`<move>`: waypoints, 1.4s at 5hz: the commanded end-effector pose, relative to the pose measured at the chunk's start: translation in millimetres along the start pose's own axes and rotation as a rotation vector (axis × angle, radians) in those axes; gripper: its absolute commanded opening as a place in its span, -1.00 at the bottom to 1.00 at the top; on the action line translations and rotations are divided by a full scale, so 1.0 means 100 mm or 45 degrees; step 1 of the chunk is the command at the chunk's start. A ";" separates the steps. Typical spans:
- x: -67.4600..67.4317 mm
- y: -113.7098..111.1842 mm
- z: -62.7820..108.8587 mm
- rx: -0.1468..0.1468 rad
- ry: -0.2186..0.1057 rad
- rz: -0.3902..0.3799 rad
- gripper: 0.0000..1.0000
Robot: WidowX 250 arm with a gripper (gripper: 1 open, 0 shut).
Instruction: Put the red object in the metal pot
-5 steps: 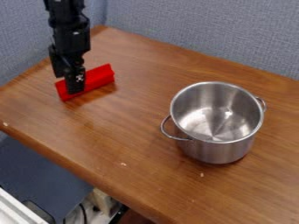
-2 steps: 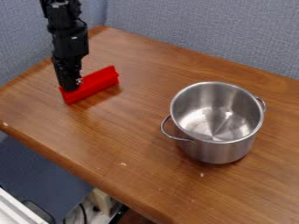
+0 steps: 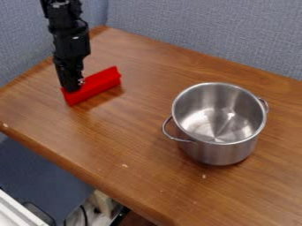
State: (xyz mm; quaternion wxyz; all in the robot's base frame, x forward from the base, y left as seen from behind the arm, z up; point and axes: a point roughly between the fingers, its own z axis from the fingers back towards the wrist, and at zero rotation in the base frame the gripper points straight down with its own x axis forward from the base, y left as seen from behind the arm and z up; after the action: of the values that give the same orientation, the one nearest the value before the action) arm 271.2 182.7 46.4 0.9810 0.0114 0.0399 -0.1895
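Note:
The red object (image 3: 97,85) is a bright red elongated block lying on the wooden table (image 3: 130,132) at the left. My black gripper (image 3: 71,85) points straight down over the block's left end, its fingers shut on that end, with the block resting on the table. The metal pot (image 3: 218,122) is a shiny round steel pot with small side handles. It stands upright and empty at the right, well apart from the block.
A grey fabric wall rises behind the table. The table's front edge runs diagonally at the lower left, with dark floor below it.
The jaws have shut on the block's left end. The block has shifted and turned slightly. The arm has shifted slightly.

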 end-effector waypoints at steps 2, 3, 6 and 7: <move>-0.02 0.09 0.10 0.018 -0.038 0.044 -1.00; -0.02 0.09 0.11 0.009 -0.042 0.057 -1.00; -0.03 0.04 0.14 -0.022 -0.063 0.091 -1.00; -0.03 0.00 0.16 -0.030 -0.072 0.102 -1.00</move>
State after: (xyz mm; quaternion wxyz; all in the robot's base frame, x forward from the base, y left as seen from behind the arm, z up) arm 268.3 178.2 46.3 0.9868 -0.0202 0.0345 -0.1571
